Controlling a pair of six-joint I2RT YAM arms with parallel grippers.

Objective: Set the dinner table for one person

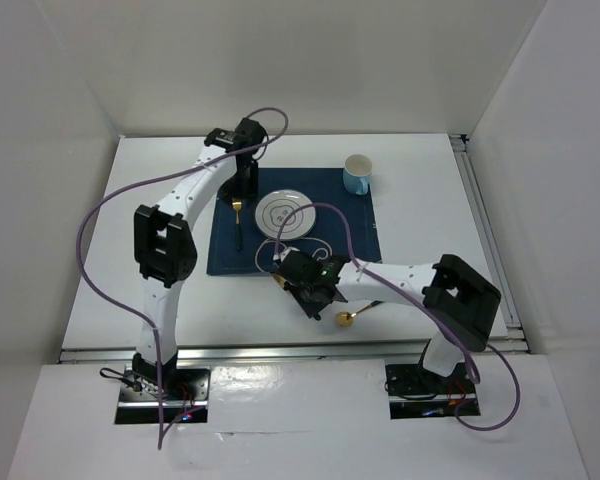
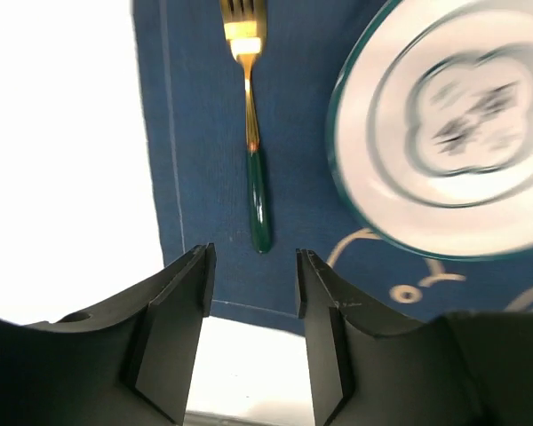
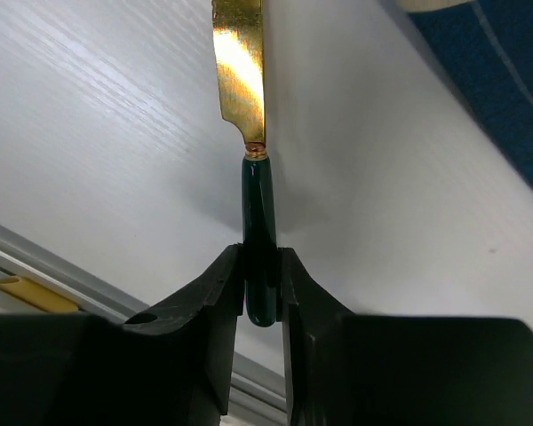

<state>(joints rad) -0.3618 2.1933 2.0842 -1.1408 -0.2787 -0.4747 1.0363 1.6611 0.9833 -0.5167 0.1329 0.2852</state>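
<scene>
Knife (image 3: 258, 191) handle is clamped between the jaws of the right gripper (image 3: 260, 266), over the bare dinner table (image 1: 420, 200) just off the near edge of the navy placemat (image 2: 195, 133). Lift level, carry the knife over the cloth, and lay the blade parallel to the plate (image 2: 444, 124) on its right side. The left gripper (image 2: 253, 266) has its jaws apart, and the fork (image 2: 249, 124) lies free beyond them.

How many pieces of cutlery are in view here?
3. A fork lies on the placemat beside the plate; a knife is clamped in the right arm's fingers; a spoon lies on the dinner table near its front edge. More could be hidden.
</scene>
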